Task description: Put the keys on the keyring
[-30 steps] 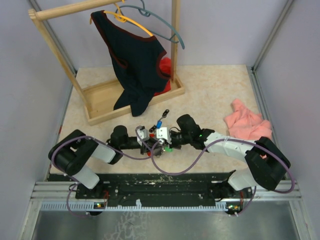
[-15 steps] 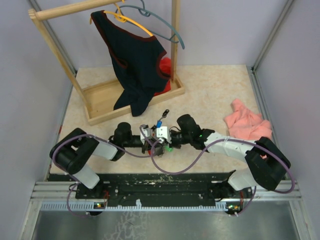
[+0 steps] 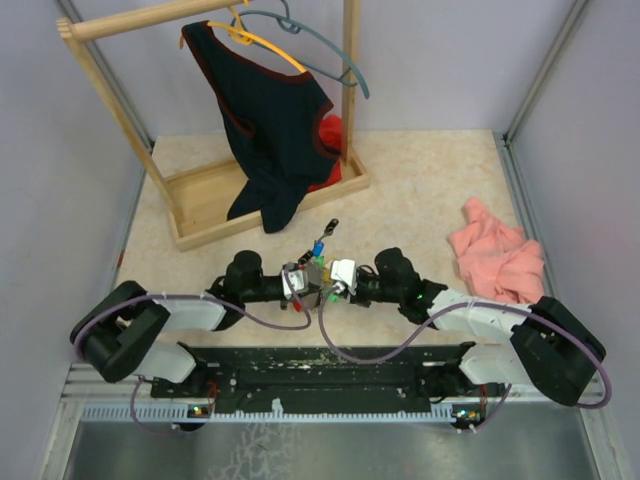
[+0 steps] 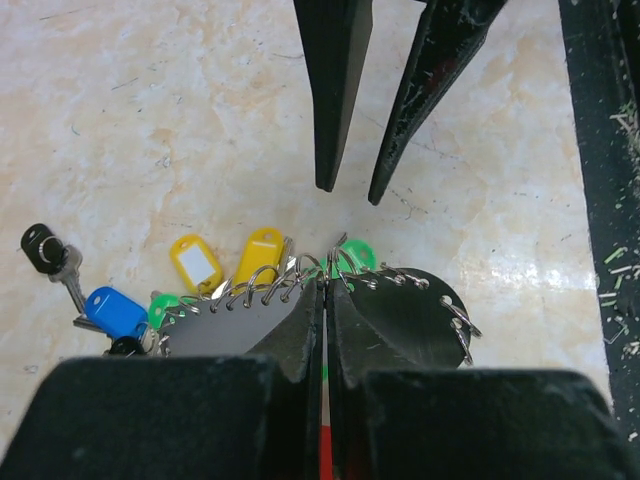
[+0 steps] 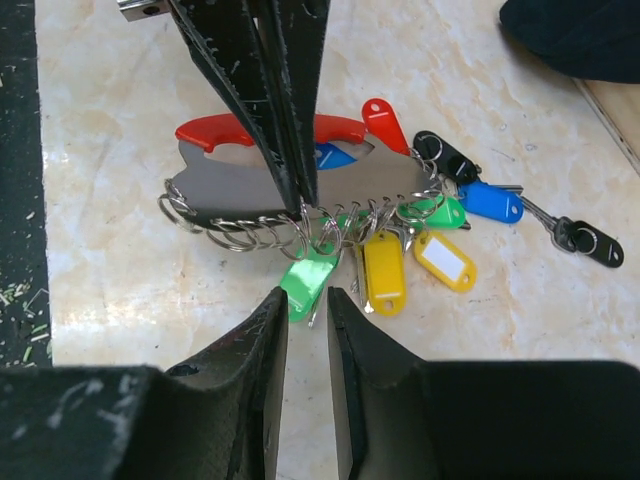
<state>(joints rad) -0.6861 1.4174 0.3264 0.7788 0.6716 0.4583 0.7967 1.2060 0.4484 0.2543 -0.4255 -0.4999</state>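
The keyring [image 5: 240, 190] is a grey metal oval with a red part [image 5: 215, 130], and several wire rings line its lower edge. My left gripper [image 4: 326, 285] is shut on its edge; its fingers [image 5: 290, 100] come down from above in the right wrist view. Keys hang from the rings onto the table: green [image 5: 310, 278], yellow [image 5: 383, 270], blue [image 5: 490, 200], red [image 5: 385, 125]. My right gripper [image 5: 305, 300] is slightly open and empty, its tips just short of the green key. Both grippers meet at the table's near middle [image 3: 318, 283].
A black-headed key [image 5: 590, 245] lies apart towards the back. A wooden clothes rack [image 3: 200, 205] with a dark shirt [image 3: 270, 120] and hangers stands at the back left. A pink cloth [image 3: 495, 250] lies at the right. The black base rail [image 4: 600, 150] runs along the near edge.
My left gripper has shut on the keyring. My right gripper has drawn back to the right, and both arms now lie lower towards the near edge.
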